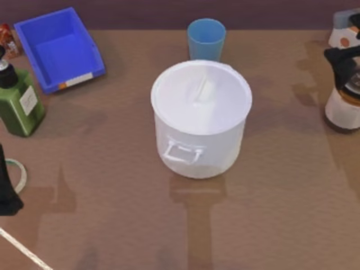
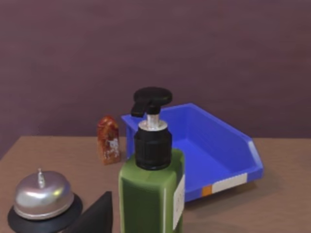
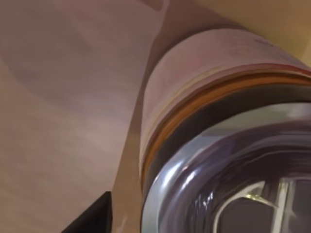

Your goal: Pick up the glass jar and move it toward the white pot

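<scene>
Glass jar (image 1: 343, 109): stands upright at the right edge of the table, white label band with an amber-brown stripe above it, dark lid on top. The right wrist view shows it very close, filling most of the frame: label (image 3: 214, 63), amber band and glossy lid rim.

Right gripper (image 1: 344, 61): black, directly over the jar's top at the far right of the top view. Whether its fingers are spread or pressed on the jar cannot be told; only a dark finger corner shows in the wrist view.

White pot (image 1: 199, 121): large cylinder near the table's centre, flat white lid with a ridge handle, rectangular side handle facing the near edge. Well apart from the jar, to its left.

Light blue cup (image 1: 206, 38): upright, just behind the pot.

White-and-orange box (image 1: 344, 31): at the far right corner, behind the jar, partly cut by the frame.

Blue bin (image 1: 59, 48): open tray, far left corner, small white-and-orange tag on its front lip.

Green bottle (image 1: 19, 98): black pump cap, white label, left side just in front of the bin.

Reddish-brown stone seal (image 2: 108, 140): upright beside the bin's far end.

Silver desk bell (image 2: 43, 196): on a black base, near the bottle.

Left gripper (image 1: 8, 188): parked at the left edge; finger state cannot be told.

Table (image 1: 112, 169): brown, mottled with darker patches and arm shadows. Backdrop: plain dark purple wall.
</scene>
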Motion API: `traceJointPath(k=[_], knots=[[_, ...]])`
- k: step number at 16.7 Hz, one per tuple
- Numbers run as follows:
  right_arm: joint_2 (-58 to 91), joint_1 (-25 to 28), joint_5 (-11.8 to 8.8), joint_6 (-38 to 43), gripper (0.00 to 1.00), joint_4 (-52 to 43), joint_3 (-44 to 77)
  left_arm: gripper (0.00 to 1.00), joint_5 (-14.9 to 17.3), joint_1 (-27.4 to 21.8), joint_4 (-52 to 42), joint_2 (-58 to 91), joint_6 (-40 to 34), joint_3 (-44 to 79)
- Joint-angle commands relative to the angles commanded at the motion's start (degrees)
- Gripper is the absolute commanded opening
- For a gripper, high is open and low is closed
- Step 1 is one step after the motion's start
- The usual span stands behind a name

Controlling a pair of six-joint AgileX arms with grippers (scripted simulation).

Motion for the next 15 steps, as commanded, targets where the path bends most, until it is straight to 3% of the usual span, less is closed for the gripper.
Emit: traceJointPath(k=[6, 15], knots=[[-0.04, -0.28, 0.02, -0.01, 1.00, 0.31, -0.34, 1.00, 0.00, 0.00, 0.00, 0.00, 0.00, 0.00], [-0.17, 0.06, 0.00, 0.06, 1.00, 11.47, -11.64, 1.00, 0.00, 0.00, 0.00, 0.00, 0.00, 0.00]])
